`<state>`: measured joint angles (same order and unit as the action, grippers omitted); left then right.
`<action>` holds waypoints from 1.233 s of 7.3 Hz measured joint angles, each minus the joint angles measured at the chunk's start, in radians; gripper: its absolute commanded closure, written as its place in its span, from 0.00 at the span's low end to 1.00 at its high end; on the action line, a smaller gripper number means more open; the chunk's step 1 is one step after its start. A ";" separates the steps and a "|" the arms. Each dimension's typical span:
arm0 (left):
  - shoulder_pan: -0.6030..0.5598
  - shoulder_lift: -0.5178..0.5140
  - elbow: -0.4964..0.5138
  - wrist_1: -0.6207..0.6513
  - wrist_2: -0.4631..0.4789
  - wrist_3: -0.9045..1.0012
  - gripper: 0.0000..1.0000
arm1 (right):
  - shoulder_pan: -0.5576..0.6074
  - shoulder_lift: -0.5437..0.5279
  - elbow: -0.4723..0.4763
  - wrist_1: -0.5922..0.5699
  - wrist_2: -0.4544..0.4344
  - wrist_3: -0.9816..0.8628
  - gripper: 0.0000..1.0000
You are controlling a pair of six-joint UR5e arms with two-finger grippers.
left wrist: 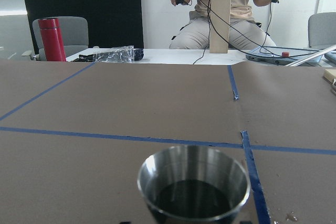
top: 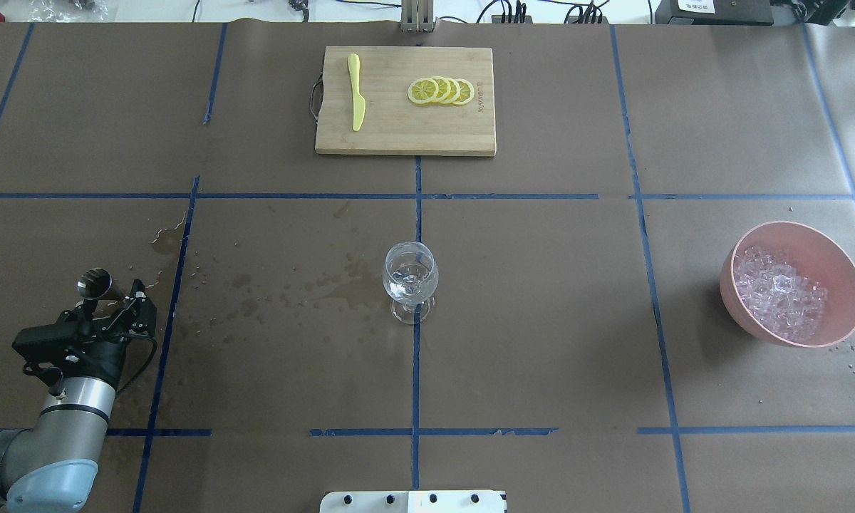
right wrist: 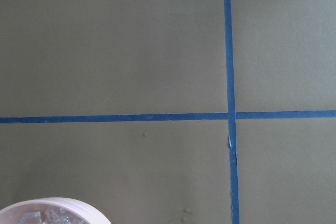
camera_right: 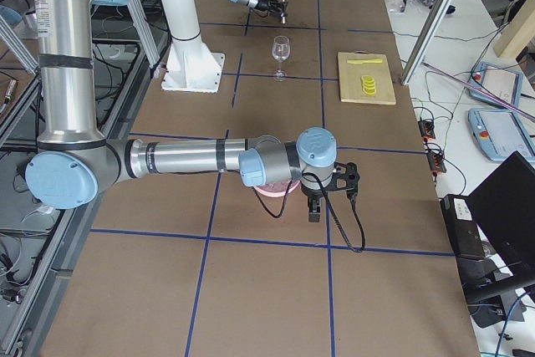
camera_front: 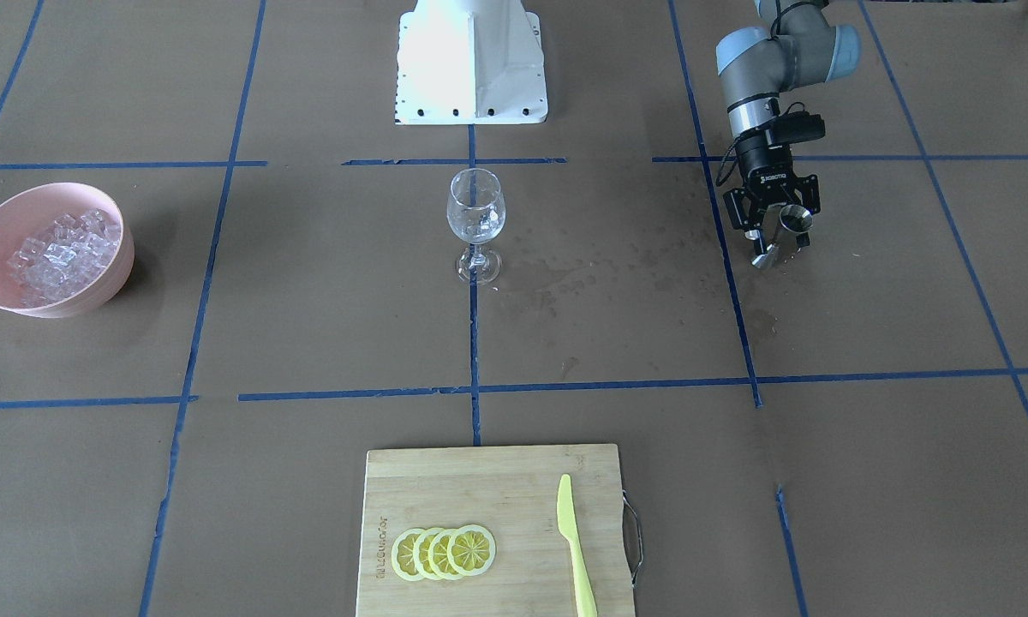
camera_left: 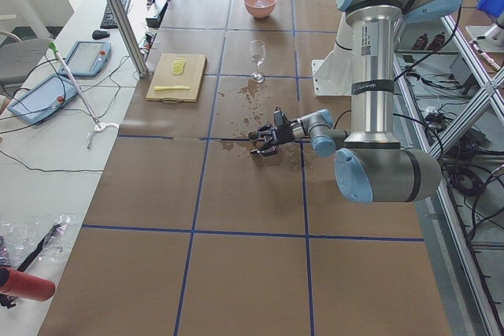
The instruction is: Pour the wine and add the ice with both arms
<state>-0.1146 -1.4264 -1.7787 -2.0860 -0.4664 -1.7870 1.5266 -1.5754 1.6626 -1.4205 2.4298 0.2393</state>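
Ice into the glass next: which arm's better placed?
Right, likely: the right gripper hangs beside the bowl of ice; the left gripper is far off, closing on a jigger.

One of nearly everything, four lemon slices, two arms.
One wine glass (camera_front: 476, 224) mid-frame, one pink bowl (camera_front: 111, 276) at left with ice cubes (camera_front: 58, 255) too many to count, one cutting board (camera_front: 480, 488) at bottom centre bearing four lemon slices (camera_front: 445, 553) and one yellow knife (camera_front: 576, 553), one steel measuring cup (camera_front: 793, 219) at upper right, two robot arms, the left arm (camera_front: 767, 60) and the right arm (camera_right: 184, 159), and one white pedestal (camera_front: 471, 64) at top centre.
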 measured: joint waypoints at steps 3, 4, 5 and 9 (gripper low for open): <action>-0.001 -0.006 0.006 0.000 0.000 -0.015 1.00 | 0.000 0.000 0.001 0.001 0.000 0.001 0.00; -0.003 -0.005 0.004 0.000 0.000 -0.029 1.00 | 0.000 0.000 0.001 0.000 0.000 0.001 0.00; -0.005 -0.002 -0.010 -0.001 0.000 -0.037 1.00 | 0.000 0.001 0.000 0.000 0.000 0.001 0.00; -0.038 0.015 -0.116 -0.002 -0.001 0.015 1.00 | -0.020 -0.005 0.061 0.003 0.000 0.099 0.00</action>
<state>-0.1525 -1.4118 -1.8949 -2.0881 -0.4674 -1.7723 1.5067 -1.5807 1.7240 -1.4179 2.4293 0.3379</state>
